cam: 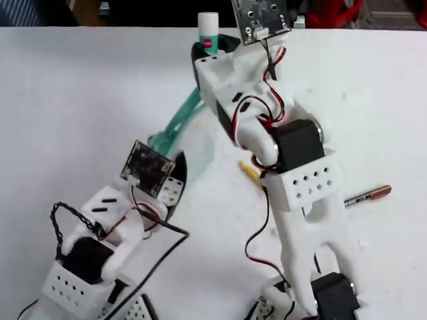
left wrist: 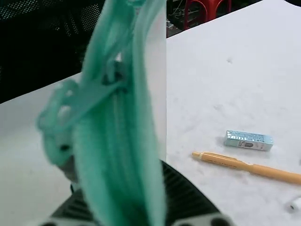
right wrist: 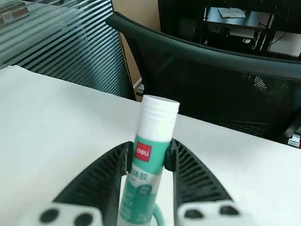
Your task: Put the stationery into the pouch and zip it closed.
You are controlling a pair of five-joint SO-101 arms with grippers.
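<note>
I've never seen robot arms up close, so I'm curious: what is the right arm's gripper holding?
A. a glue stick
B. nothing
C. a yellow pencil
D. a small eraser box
A: the right gripper is shut on the glue stick, its white cap sticking out past the fingers, while the pencil lies loose on the table.

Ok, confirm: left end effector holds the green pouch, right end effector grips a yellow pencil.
One error: the right wrist view shows the right end effector gripping a glue stick. The left end effector does hold the green pouch.
</note>
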